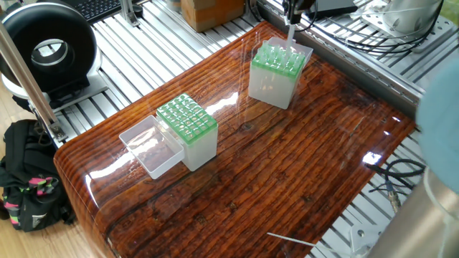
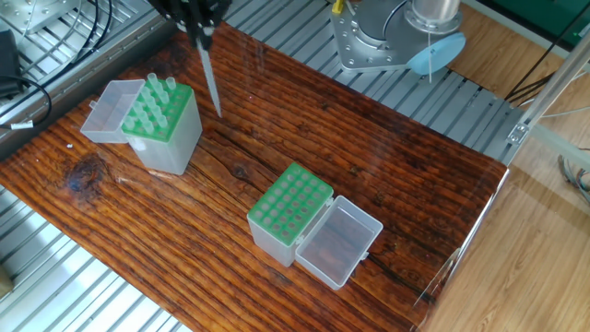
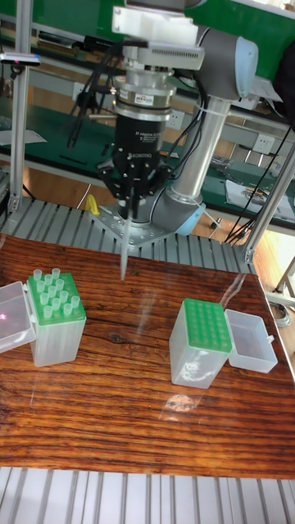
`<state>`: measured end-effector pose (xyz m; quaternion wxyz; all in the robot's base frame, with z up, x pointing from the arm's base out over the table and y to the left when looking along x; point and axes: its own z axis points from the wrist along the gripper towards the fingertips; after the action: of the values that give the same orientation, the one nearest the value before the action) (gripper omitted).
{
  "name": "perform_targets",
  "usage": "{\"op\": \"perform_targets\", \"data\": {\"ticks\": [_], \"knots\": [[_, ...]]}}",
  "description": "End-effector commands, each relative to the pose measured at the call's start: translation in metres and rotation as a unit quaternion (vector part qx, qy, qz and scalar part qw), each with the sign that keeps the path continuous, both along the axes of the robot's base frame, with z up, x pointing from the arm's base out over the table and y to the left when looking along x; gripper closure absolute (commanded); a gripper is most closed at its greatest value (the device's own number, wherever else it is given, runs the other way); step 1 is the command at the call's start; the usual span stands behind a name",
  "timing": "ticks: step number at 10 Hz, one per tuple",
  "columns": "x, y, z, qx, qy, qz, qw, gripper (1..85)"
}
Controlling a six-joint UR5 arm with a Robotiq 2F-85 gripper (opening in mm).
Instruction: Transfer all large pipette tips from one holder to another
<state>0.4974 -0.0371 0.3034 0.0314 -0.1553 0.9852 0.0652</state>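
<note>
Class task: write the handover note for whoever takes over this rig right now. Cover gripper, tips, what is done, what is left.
Gripper: shut on one large pipette tip, held upright in the air, clear of both holders.
Source holder, lid open: the remaining tips stand in it.
Destination holder, lid open: no tips seen in its green grid.
Done: one tip lifted out.
Left: place it, then move the rest.

Lighting is bright and even, apparently from overhead. The glossy table (image 1: 287, 165) throws white glare streaks beside the near box (image 1: 188, 127) and a small hot spot near its right edge. A large blurred grey-blue shape, the arm (image 1: 441, 107), fills that view's right side, out of focus. Shadows are soft and faint. In the tall view the table's front edge bows slightly.
</note>
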Motion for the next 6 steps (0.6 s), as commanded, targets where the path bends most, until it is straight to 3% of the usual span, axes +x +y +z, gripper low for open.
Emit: {"op": "perform_targets", "data": {"ticks": [1,4,6], "knots": [[0.010,0.027,-0.005,0.035,0.020,-0.115,0.9925,84.7],[0.015,0.017,-0.017,-0.005,0.017,-0.126,0.9918,84.7],[0.012,-0.007,-0.019,-0.054,0.014,-0.080,0.9953,84.7]]}}
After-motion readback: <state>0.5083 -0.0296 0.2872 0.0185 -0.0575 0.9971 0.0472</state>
